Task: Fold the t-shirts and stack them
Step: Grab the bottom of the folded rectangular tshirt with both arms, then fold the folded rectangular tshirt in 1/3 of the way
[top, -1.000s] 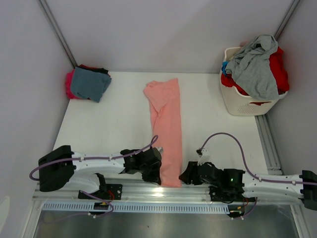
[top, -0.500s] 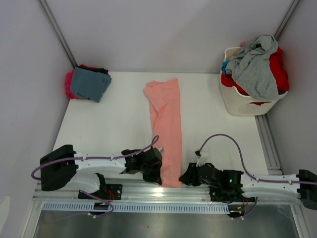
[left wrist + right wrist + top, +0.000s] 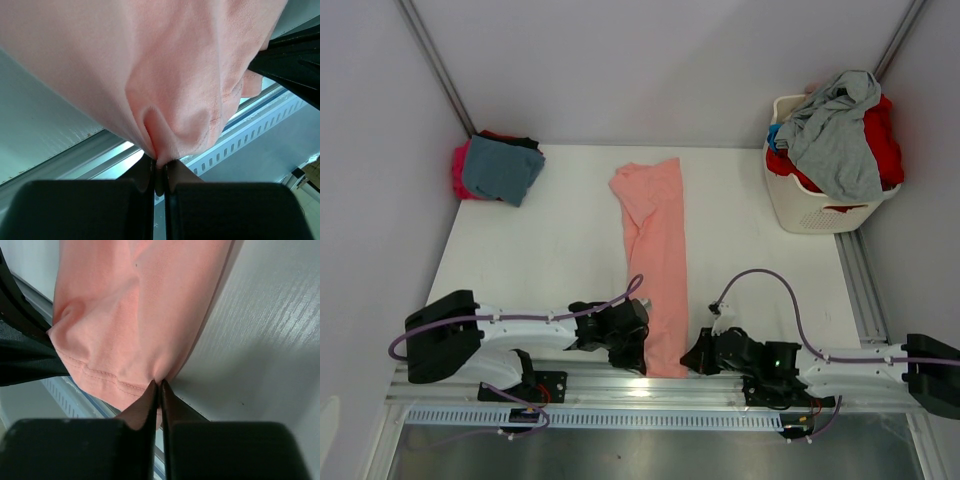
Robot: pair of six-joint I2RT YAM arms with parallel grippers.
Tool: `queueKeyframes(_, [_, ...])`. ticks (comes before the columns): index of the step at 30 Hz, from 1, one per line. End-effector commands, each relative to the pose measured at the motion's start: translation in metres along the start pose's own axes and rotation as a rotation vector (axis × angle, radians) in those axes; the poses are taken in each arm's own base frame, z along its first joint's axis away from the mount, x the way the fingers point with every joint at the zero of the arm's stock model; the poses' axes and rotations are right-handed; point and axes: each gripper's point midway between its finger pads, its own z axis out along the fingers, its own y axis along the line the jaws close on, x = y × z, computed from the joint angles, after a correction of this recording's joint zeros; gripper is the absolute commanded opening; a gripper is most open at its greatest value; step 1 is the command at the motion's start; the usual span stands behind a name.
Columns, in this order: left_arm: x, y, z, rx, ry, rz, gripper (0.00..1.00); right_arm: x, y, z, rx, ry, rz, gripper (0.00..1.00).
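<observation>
A salmon-pink t-shirt [image 3: 657, 250] lies folded into a long narrow strip down the middle of the white table [image 3: 550, 250]. My left gripper [image 3: 636, 352] is shut on its near left corner; the left wrist view shows the pink cloth [image 3: 165, 85] bunched between the closed jaws [image 3: 160, 162]. My right gripper [image 3: 692, 357] is shut on the near right edge of the same hem [image 3: 115, 382], pinching the cloth at its tips [image 3: 159, 384]. Folded t-shirts, teal-blue over magenta and black [image 3: 498, 168], sit stacked at the far left corner.
A white slotted laundry basket [image 3: 810, 205] stands at the far right, heaped with grey [image 3: 835, 130] and red [image 3: 885, 140] shirts. A metal rail [image 3: 650, 385] runs along the table's near edge under both grippers. Walls close in on the left, back and right.
The right gripper has shut on the pink shirt's near right edge; it stood open a second ago. The left gripper stays shut on its corner. The shirt lies as before.
</observation>
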Motion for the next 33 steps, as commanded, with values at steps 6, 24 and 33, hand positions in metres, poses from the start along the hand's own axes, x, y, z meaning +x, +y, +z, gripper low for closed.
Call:
queueKeyframes(6, [-0.005, -0.006, -0.016, 0.01, -0.026, 0.048, 0.01, -0.034, 0.006, -0.018, 0.126, -0.072, -0.103, 0.0])
queueKeyframes(24, [0.001, 0.009, -0.075, -0.041, -0.087, 0.067, 0.0, -0.056, 0.061, -0.051, 0.103, -0.003, -0.154, 0.0])
queueKeyframes(33, [-0.018, -0.003, -0.099, -0.051, -0.168, 0.1, 0.01, -0.081, 0.089, -0.064, 0.069, -0.055, -0.222, 0.0])
